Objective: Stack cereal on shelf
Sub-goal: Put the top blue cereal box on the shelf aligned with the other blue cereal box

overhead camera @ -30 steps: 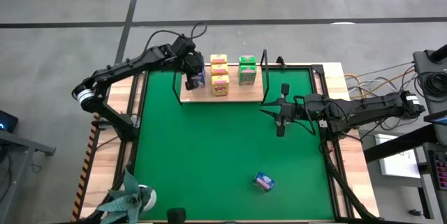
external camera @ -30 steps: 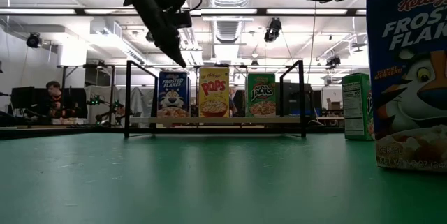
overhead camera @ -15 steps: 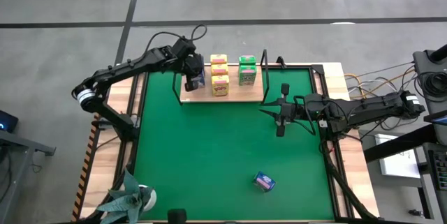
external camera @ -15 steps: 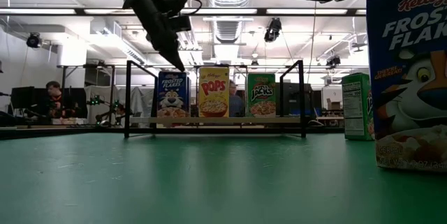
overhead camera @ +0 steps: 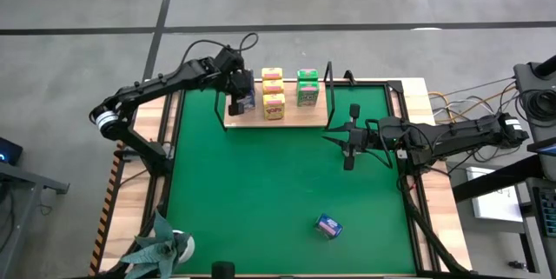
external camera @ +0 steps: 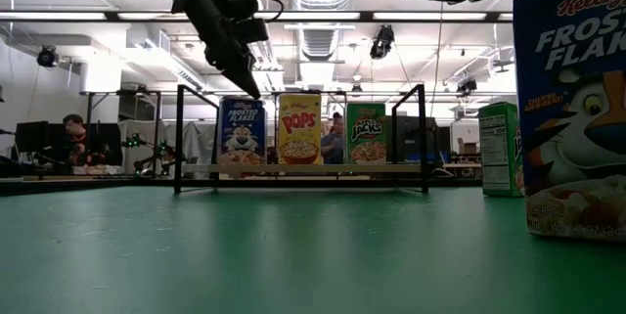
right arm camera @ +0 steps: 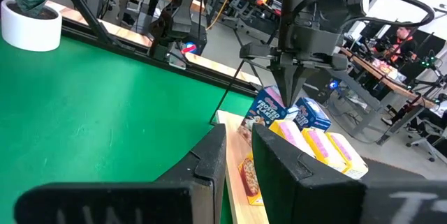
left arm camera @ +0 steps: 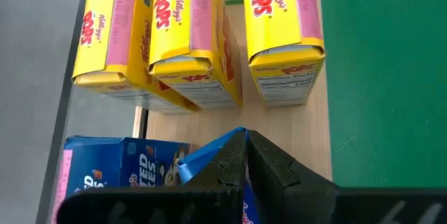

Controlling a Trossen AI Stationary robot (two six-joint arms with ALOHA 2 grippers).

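Observation:
The shelf (overhead camera: 295, 116) is a light wooden board at the mat's far edge. On it stand yellow cereal boxes (overhead camera: 273, 92), green ones (overhead camera: 307, 88) and, at its left end, a blue cereal box (external camera: 241, 128). My left gripper (external camera: 254, 92) is shut and slants down onto that blue box. The left wrist view shows a second blue box (left arm camera: 126, 168) standing behind it. Another blue box (overhead camera: 328, 225) stands on the green mat near the front. My right gripper (overhead camera: 334, 136) hovers level to the right of the shelf, slightly open, holding nothing. My left gripper rests its shut fingertips (left arm camera: 246, 140) on the blue box's top end (left arm camera: 209, 155), near one corner. It comes from above, slanting down from the table's left. The box stands upright on the shelf board, turned a little off square.
Black wire uprights (external camera: 179, 138) stand at both shelf ends. A green box (external camera: 499, 148) stands on the mat at the right in the low view. A potted plant (overhead camera: 165, 244) sits at the front left corner. A person sits in the room beyond (external camera: 73, 133).
My left gripper has rolled a little at the wrist while staying above the shelf's left end. The blue box under its tip has not visibly turned: its front face shows about as wide in the low view as a second ago.

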